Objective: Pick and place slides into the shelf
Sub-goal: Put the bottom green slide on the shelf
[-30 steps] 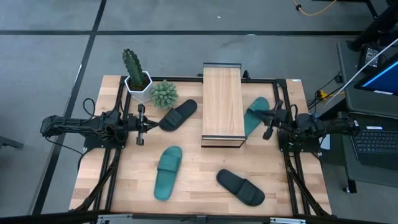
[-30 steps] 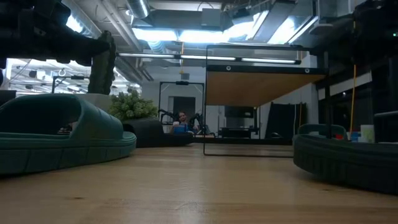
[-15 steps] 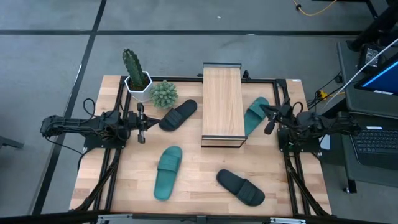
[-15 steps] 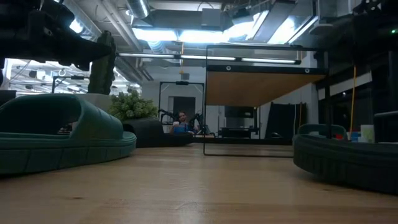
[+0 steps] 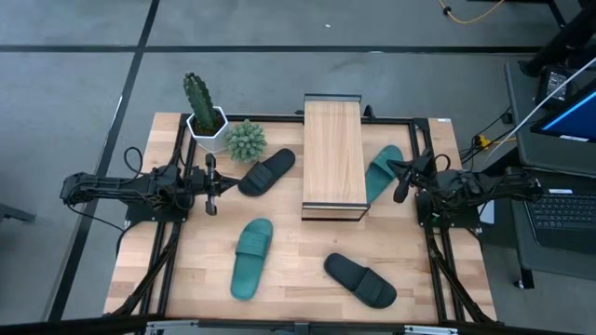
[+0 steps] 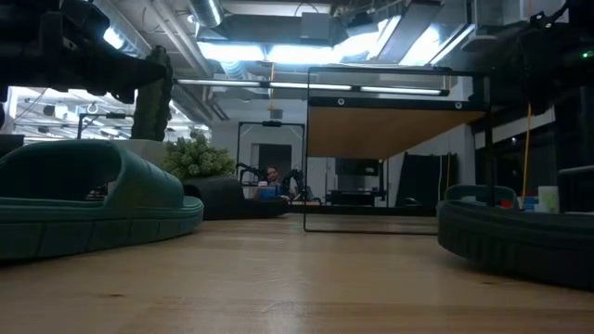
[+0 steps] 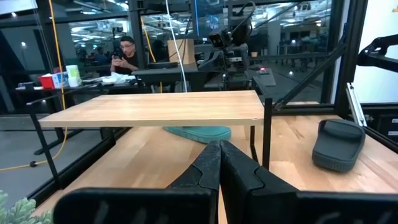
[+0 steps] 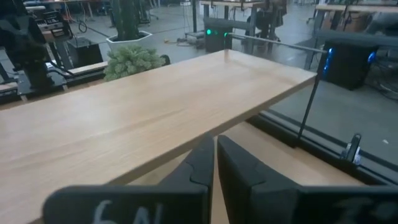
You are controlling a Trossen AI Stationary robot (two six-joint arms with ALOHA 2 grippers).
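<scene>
Overhead light: even and bright from my high view; the table [image 5: 298,251] reads clearly, shadows short and soft.
Low view: I look into backlight; ceiling fixtures [image 6: 278,51] glare white, the near teal slide [image 6: 93,199] and black slide [image 6: 520,237] are dim and soft-focused.
Left wrist: dim, lamp-lit room behind; own fingers [image 7: 214,177] blurred, dark.
Right wrist: shelf [image 8: 143,118] top evenly lit, slight sheen; I see its edges bow.
</scene>
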